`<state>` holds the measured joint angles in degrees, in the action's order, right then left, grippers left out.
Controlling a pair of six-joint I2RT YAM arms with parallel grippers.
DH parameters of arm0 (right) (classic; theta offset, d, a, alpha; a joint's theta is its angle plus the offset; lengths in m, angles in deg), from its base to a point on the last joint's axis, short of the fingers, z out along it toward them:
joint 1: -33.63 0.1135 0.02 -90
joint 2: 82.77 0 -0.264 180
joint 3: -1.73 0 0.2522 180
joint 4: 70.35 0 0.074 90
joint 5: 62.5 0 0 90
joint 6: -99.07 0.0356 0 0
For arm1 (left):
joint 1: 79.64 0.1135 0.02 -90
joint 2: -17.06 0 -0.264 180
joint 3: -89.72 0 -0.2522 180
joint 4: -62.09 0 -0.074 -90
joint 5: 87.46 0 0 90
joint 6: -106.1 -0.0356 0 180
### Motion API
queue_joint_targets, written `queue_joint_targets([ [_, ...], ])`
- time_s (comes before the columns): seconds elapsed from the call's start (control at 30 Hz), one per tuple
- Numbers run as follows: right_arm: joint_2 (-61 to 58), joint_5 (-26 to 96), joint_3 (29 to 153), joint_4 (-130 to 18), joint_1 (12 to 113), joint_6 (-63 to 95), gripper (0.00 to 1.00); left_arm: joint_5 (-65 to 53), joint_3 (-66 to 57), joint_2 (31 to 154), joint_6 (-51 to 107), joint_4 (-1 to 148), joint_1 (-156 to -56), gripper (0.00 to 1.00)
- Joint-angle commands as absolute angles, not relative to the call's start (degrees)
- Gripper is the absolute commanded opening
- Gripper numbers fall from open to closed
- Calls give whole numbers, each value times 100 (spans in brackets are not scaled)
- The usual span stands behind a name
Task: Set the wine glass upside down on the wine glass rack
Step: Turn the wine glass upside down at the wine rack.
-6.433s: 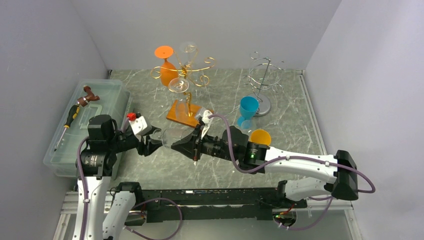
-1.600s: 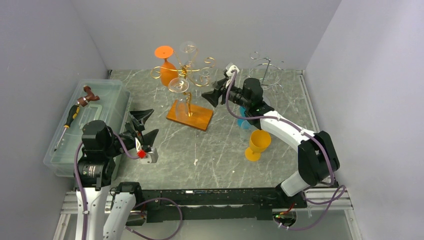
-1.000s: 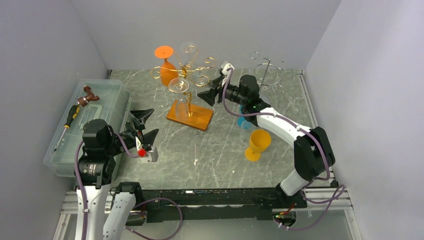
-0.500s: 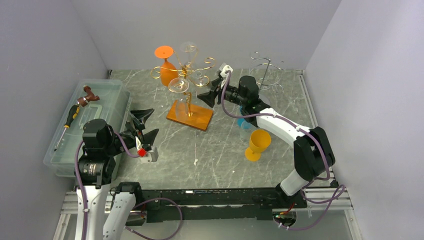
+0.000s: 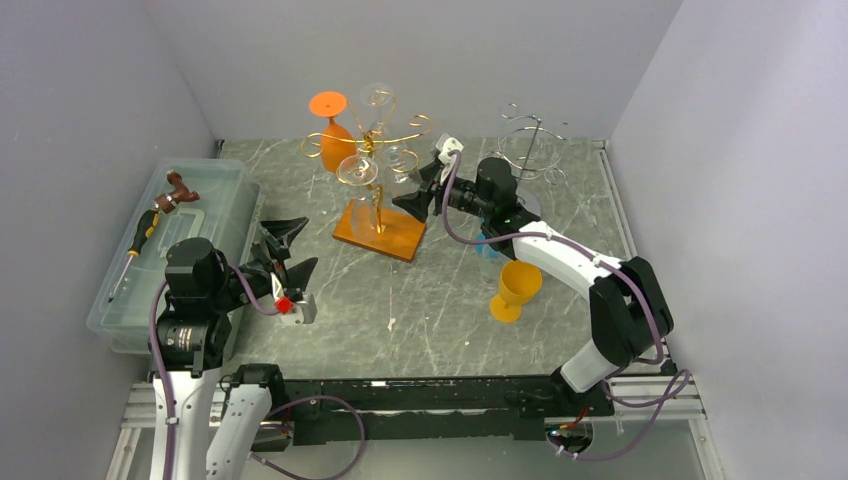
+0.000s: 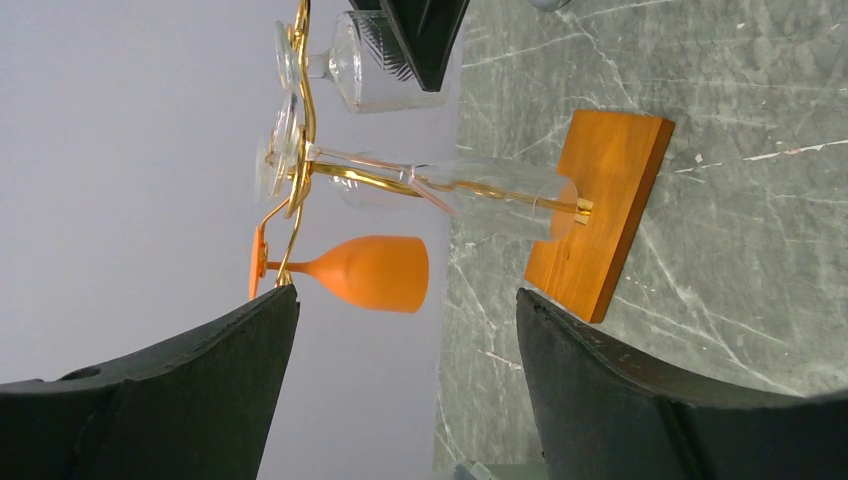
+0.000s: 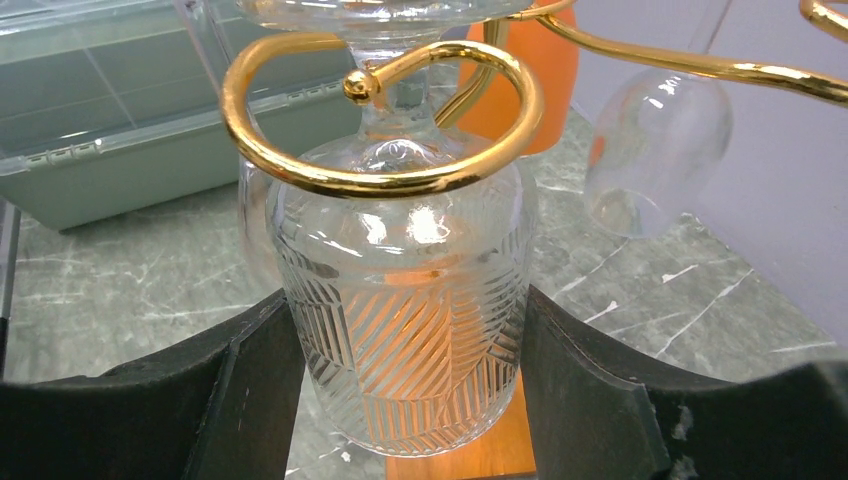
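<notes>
The right gripper (image 5: 418, 187) reaches to the wine glass rack (image 5: 383, 231), a gold wire tree on a wooden base that stands toward the far edge of the surface (image 5: 430, 310), left of its middle. Its jaws are closed on the bowl of the wine glass (image 7: 400, 330), a clear glass cut with slanting lines. In the right wrist view, one finger lies against each side of the bowl. The glass hangs upside down, its stem passing up through a gold ring (image 7: 300, 172) of the rack and its foot sitting above that ring. An orange glass (image 5: 336, 138) and other clear glasses (image 5: 357, 168) hang from other arms of the rack. The left gripper (image 5: 291, 250) hovers near the left edge, just beside a clear plastic bin (image 5: 215, 180) that holds a screwdriver (image 5: 148, 228). Its jaws stand wide apart with nothing between them. A silver wire rack (image 5: 530, 150) stands near the far right corner. A yellow goblet (image 5: 516, 285) stands upright to the right of the middle, and a blue glass (image 5: 487, 244) just behind it is largely hidden by the right arm.
</notes>
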<state>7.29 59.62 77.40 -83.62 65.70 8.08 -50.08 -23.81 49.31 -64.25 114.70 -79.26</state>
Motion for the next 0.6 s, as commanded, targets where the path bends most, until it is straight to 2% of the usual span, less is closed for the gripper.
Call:
queue_joint_targets([
  [0.0, 318, 6116, 7700, -9103, 6553, 720, 26, -5109, -2284, 4975, -6538, 11409, -7929, 85],
  [0.57, 58, 5960, 7120, -9735, 6544, 898, 25, -5090, -2332, 4950, -6555, 11426, -7929, 85],
])
